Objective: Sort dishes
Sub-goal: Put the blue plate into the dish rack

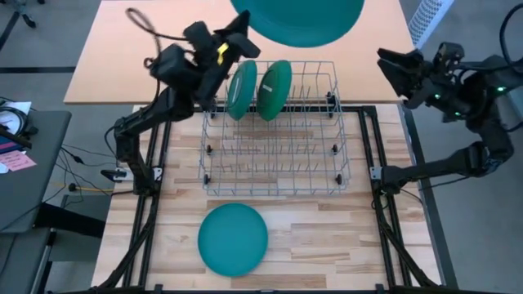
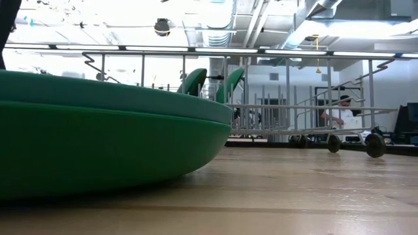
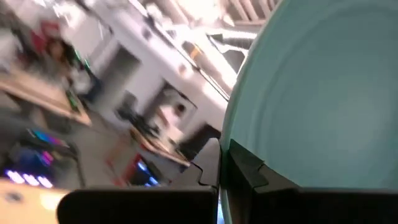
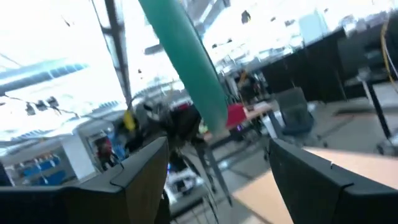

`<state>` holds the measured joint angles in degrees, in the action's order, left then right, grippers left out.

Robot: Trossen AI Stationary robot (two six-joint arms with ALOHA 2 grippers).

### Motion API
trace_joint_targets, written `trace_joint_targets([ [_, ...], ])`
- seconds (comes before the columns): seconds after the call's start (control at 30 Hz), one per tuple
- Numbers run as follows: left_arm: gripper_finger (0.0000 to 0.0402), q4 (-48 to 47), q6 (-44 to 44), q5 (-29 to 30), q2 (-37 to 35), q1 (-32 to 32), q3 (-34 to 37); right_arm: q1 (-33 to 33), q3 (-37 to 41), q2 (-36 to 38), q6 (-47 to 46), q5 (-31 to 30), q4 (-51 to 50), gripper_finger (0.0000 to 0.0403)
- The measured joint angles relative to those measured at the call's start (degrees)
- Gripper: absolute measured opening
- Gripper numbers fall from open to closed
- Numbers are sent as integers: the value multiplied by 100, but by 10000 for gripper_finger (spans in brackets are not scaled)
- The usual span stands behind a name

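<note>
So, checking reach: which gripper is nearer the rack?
Left. The left gripper holds a teal plate just past the rack's far-left corner; the right gripper is moving off its right side.

Nothing here can be read. The teal plate [image 1: 233,238] lying flat near the table's front edge and the two green plates [image 1: 257,88] standing in the wire rack [image 1: 274,155] show no readable mark or label. A pink note [image 1: 18,161] on the side desk may carry writing, but it is too small to make out.
</note>
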<state>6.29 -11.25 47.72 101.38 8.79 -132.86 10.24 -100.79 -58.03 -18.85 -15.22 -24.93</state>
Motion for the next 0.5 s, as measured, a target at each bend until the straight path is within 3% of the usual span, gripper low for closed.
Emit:
trace_joint_targets([
  [0.17, 0, 357, 1196, 828, -6, -342, -2, -13, -8, -421, 376, -277, 645, 282],
  [0.3, 0, 358, 1643, 1380, -4, -602, -2, -12, -230, -759, 889, -313, 754, 282],
  [0.5, 0, 351, 2020, 1453, -4, -830, -2, -548, -898, -1162, 2503, -1569, 776, 282],
])
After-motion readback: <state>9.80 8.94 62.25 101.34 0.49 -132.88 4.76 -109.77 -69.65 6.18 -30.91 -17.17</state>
